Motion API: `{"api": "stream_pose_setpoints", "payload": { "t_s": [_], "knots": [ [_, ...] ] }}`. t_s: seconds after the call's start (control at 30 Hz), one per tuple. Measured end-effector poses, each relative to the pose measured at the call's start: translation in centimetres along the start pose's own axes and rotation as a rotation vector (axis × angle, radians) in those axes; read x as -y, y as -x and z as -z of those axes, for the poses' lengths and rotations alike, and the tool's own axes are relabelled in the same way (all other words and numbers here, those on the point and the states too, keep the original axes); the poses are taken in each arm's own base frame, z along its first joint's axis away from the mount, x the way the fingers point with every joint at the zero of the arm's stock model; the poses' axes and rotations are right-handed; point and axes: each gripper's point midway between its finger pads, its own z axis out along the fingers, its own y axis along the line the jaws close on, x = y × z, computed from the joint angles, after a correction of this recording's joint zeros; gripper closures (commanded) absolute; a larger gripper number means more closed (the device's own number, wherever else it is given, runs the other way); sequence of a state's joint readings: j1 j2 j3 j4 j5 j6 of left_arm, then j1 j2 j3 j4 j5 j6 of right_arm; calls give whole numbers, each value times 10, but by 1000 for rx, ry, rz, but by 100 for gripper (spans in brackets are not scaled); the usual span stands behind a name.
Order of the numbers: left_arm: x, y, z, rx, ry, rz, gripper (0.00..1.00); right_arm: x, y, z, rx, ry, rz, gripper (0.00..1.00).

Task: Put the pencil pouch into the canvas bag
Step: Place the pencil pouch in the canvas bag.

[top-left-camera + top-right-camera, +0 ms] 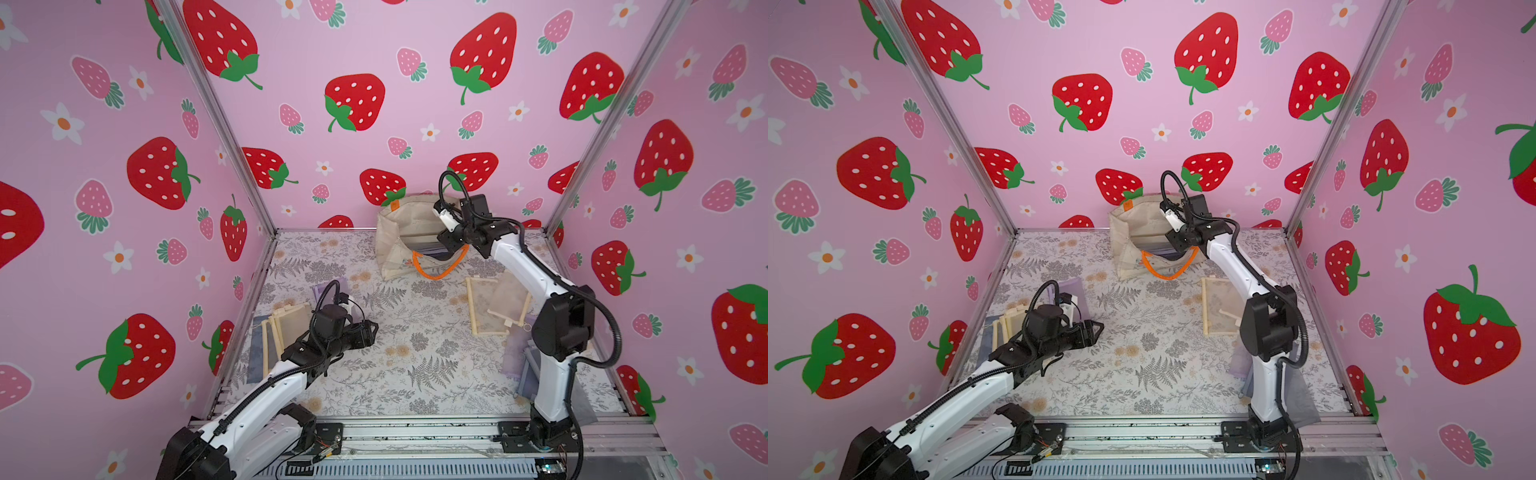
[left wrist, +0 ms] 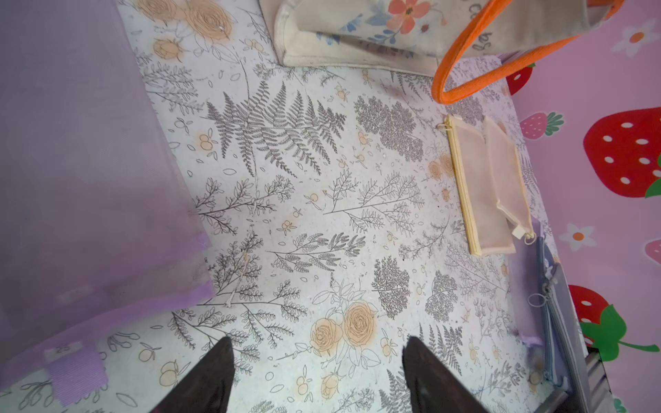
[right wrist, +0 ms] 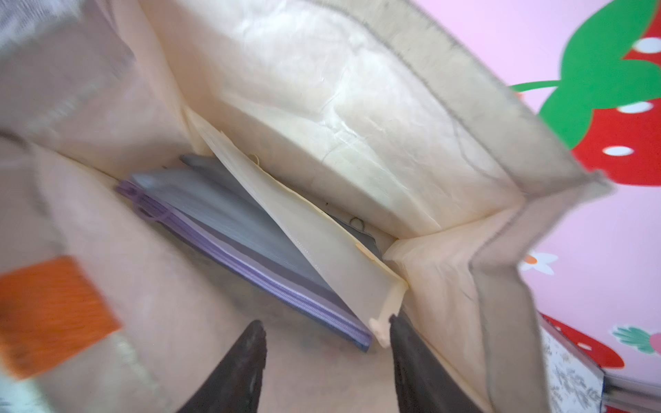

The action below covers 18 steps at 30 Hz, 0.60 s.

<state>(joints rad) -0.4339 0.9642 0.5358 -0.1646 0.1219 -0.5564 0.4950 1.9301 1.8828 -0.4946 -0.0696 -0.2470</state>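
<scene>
Release step: right gripper (image 3: 325,321) in canvas bag (image 3: 357,107), jaws apart, cream mesh pouch (image 3: 304,229) lying inside; next it should back out clear of the orange handle (image 1: 436,272); left gripper (image 2: 318,343) moving, jaws apart.

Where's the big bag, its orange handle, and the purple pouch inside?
canvas bag (image 1: 390,237): in a top view, on its cream side wall.
orange handle (image 1: 434,276): in a top view, on the bottom of the loop.
purple pouch (image 3: 250,267): right wrist view, on its zipper edge.
</scene>
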Motion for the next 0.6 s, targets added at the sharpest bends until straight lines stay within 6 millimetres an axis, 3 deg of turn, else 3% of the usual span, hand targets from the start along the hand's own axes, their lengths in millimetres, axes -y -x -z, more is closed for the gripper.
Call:
{"api": "stream_pose_setpoints", "payload": {
  "t_s": [0.13,0.23,0.4,0.6],
  "knots": [
    [-23,28,-3,43,93,46,22,-10,27,54,114,-6,-45,26],
    [-55,46,-7,65,189,115,22,-26,25,82,154,11,-66,21],
    [-102,59,-15,51,324,199,23,-66,-7,98,137,88,-109,16],
    [-129,46,-37,-34,408,216,28,-96,-65,92,53,155,-193,15]
  ]
}}
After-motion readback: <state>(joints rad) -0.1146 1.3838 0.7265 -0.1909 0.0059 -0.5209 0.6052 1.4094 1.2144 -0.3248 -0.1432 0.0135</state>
